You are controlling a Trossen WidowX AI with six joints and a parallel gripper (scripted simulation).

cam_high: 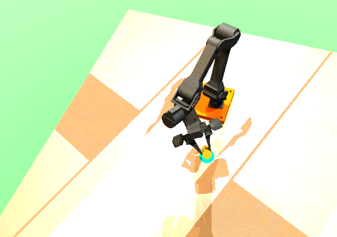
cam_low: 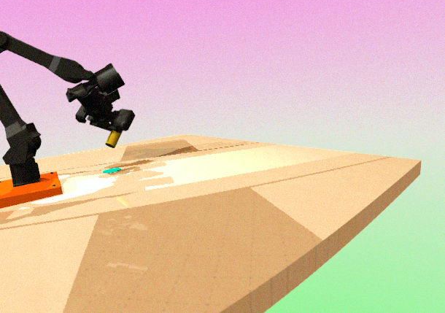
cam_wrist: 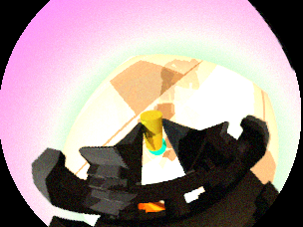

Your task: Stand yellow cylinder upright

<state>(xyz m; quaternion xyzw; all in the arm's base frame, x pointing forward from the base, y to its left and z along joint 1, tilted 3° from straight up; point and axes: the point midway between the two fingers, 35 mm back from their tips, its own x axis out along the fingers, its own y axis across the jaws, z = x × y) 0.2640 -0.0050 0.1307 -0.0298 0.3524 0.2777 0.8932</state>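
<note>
The yellow tall cylinder point(cam_high: 206, 154) point(cam_low: 113, 139) point(cam_wrist: 152, 130) is held in the air, clear of the table. In the exterior view it is tilted, its lower end leaning left toward the robot's base. My gripper point(cam_high: 205, 152) point(cam_wrist: 153, 123) is shut on it, with one finger on each side. The cyan circle point(cam_high: 206, 161) point(cam_low: 111, 171) point(cam_wrist: 158, 150) lies flat on the table below the cylinder. In the top view and the wrist view the cylinder hides part of it. In the exterior view the fingertips are hidden.
The arm's orange base plate point(cam_high: 229, 105) point(cam_low: 55, 187) stands on the table point(cam_high: 121, 188) point(cam_low: 204, 241), behind the circle in the top view. Patches of hard light and shadow cross the table top. The table's edge point(cam_low: 365, 212) shows at the right in the exterior view.
</note>
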